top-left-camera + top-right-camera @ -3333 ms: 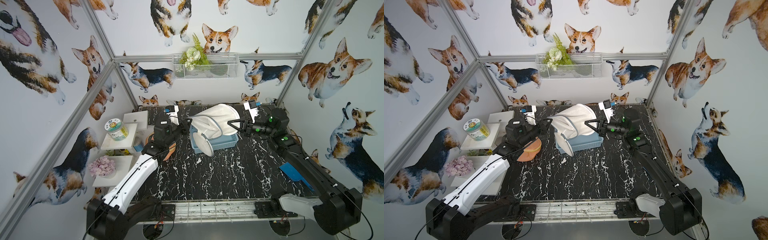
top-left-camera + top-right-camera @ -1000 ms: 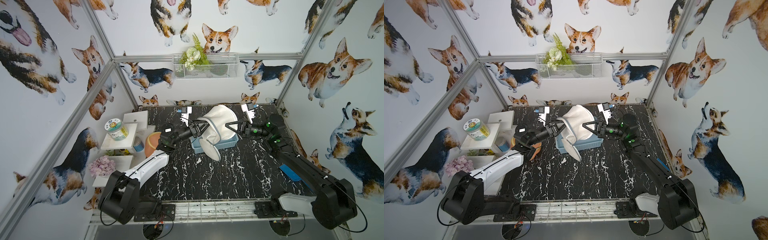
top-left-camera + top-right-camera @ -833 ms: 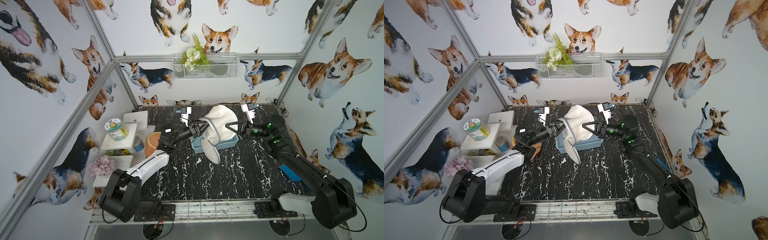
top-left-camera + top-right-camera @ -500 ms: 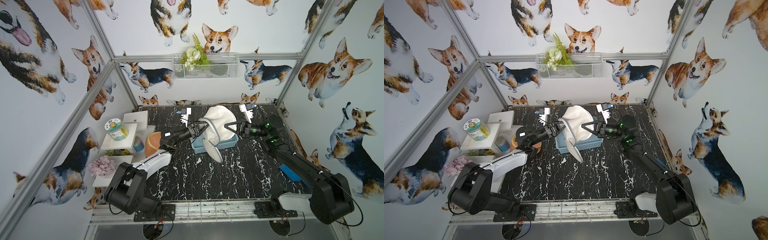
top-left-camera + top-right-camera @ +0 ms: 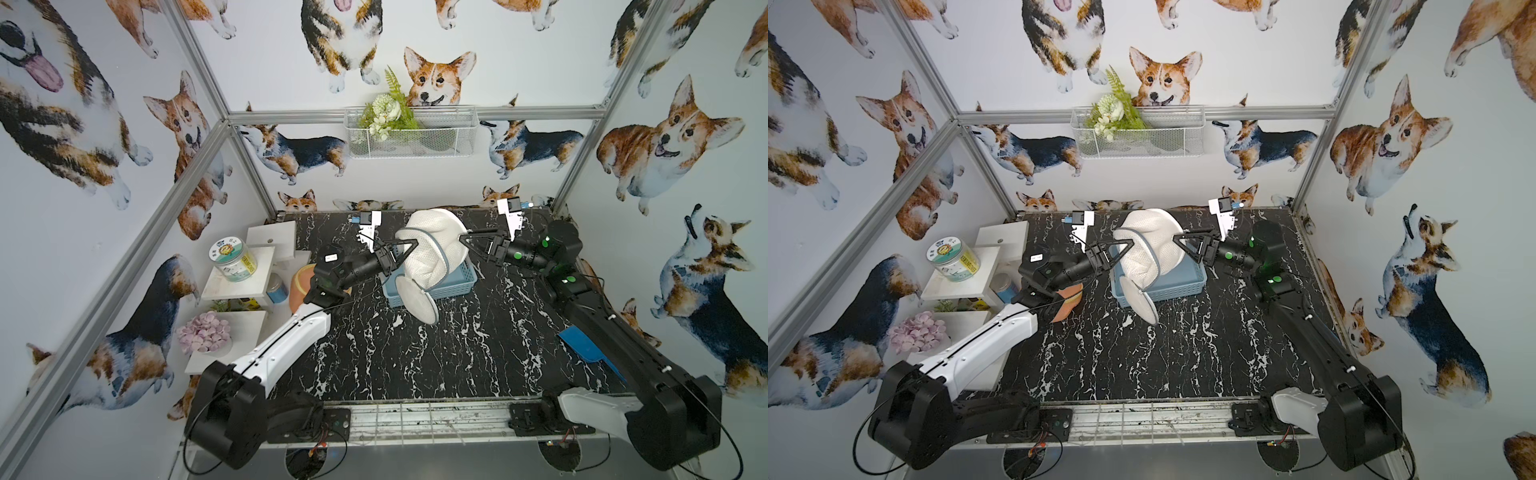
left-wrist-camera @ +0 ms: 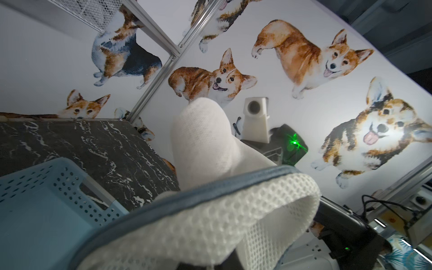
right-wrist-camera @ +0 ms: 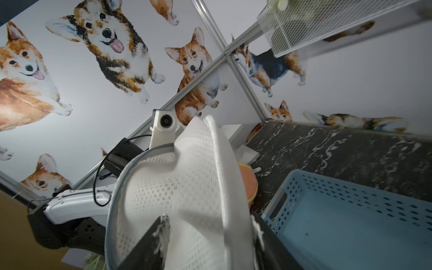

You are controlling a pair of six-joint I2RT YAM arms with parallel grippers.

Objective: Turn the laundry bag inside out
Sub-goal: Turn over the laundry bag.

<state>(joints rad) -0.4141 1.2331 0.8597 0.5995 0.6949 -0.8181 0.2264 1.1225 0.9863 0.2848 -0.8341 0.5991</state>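
Enclosure: white wall panels printed with corgi dogs [image 5: 519,62], on three sides. Frame: silver aluminium extrusion posts [image 5: 198,62] at the corners. Floor surface: black marble-pattern tabletop with white veins [image 5: 415,353]. 12 o'clock: white wire wall basket [image 5: 436,143] holding green-and-white artificial flowers [image 5: 384,114]. 9 o'clock: white stepped shelf unit [image 5: 245,286]. Even, diffuse lighting.

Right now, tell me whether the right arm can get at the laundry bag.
Probably yes: the right pincer is open, with mesh of the laundry bag between its fingers; nothing stands in the way.
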